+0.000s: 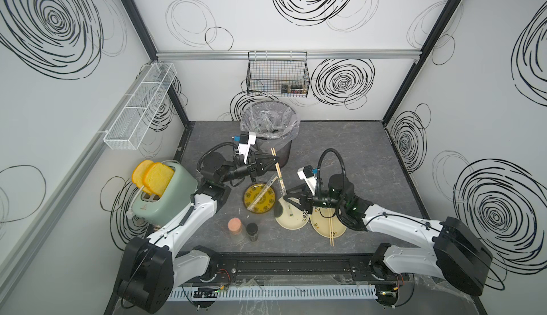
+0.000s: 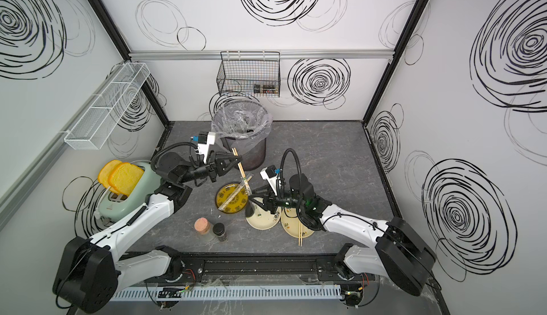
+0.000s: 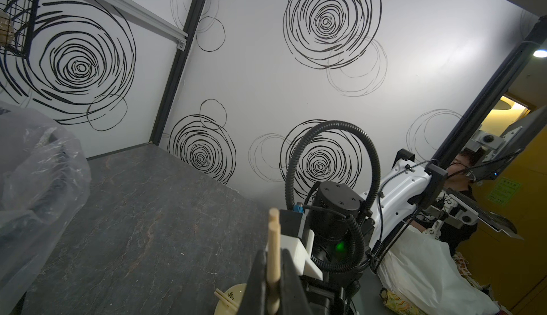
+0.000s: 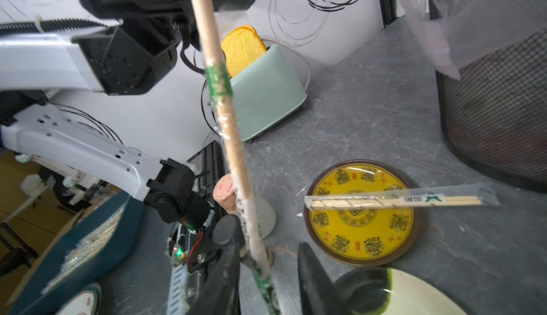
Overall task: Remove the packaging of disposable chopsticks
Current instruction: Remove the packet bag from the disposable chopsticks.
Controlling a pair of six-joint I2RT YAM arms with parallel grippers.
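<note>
My left gripper [image 1: 276, 160] [image 3: 273, 257] is shut on the bare upper part of a pair of disposable chopsticks [image 1: 278, 170] [image 3: 273, 239], which it holds up beside the bin. The packaging [image 4: 229, 127], a clear sleeve with a green band, still covers the lower part of that pair. My right gripper [image 1: 284, 200] [image 4: 268, 248] is at the sleeve's lower end. Its jaws stand apart, with the sleeve end between them, close to one finger [image 4: 228, 266]. A second wrapped pair [image 4: 399, 201] [image 1: 263, 193] lies across a yellow plate [image 1: 251, 207]. A bare pair [image 1: 331, 230] rests on a cream plate [image 1: 322, 227].
A mesh bin [image 1: 281, 156] with a clear liner stands behind the left gripper. A second cream plate [image 1: 291, 221] lies under the right gripper. A green toaster [image 1: 164, 192] holding toast is at the left. Two jars [image 1: 235, 226] [image 1: 252, 230] stand near the front.
</note>
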